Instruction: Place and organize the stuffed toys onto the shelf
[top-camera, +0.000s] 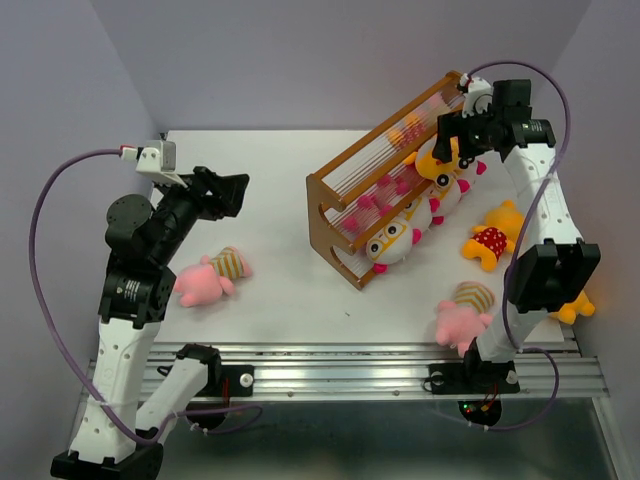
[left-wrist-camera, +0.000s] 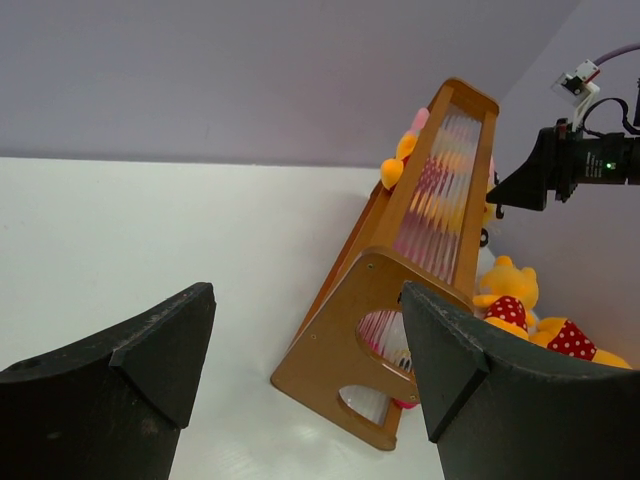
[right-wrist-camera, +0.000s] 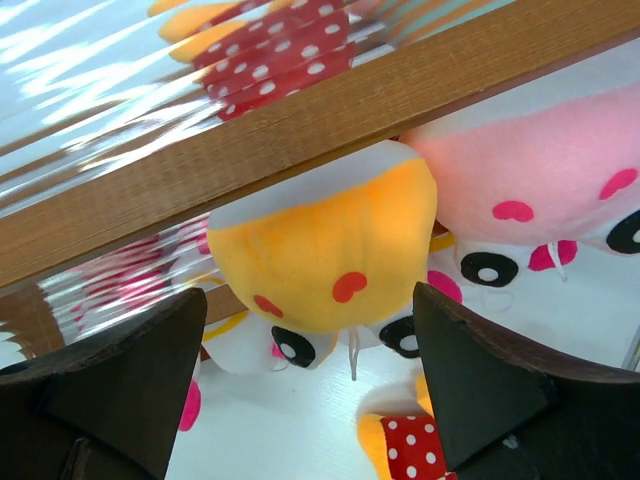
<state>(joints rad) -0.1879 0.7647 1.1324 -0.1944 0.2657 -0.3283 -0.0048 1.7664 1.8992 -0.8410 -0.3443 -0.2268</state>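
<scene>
Leaning shelf (top-camera: 390, 165): orange-brown wooden rack with thin-rod tiers, standing on the white table (top-camera: 280, 160) right of centre; in the top view it runs on a slant from mid-table to the far right corner.
Toys on the shelf: several stuffed toys crowd its right-hand side, among them a white-faced toy with orange glasses (top-camera: 392, 240) at the near end and a yellow-orange toy (top-camera: 437, 160) toward the far end; pink and red patches show through the rods.
Loose toys, right: a yellow-orange toy in red polka dots (top-camera: 492, 235) lies on the table just beside the shelf; a pink toy in a striped shirt (top-camera: 462, 315) lies near the right arm's base; another yellow-orange toy (top-camera: 577, 308) peeks out behind that arm.
Loose toy, left: a second pink striped-shirt toy (top-camera: 205, 280) lies on the table well apart from the shelf, close to the left arm.
Right gripper (top-camera: 458, 130): at the shelf's far end, fingers spread wide and grasping nothing; its wrist view shows a wooden rail (right-wrist-camera: 300, 130) overhead and an orange toy head (right-wrist-camera: 320, 250) beyond the fingers, apart from both of them, with a pink toy head (right-wrist-camera: 540, 170) next to it.
Left gripper (top-camera: 235, 190): raised over the left half of the table, fingers spread wide, nothing between them; its camera faces the shelf's near end panel (left-wrist-camera: 345, 350).
</scene>
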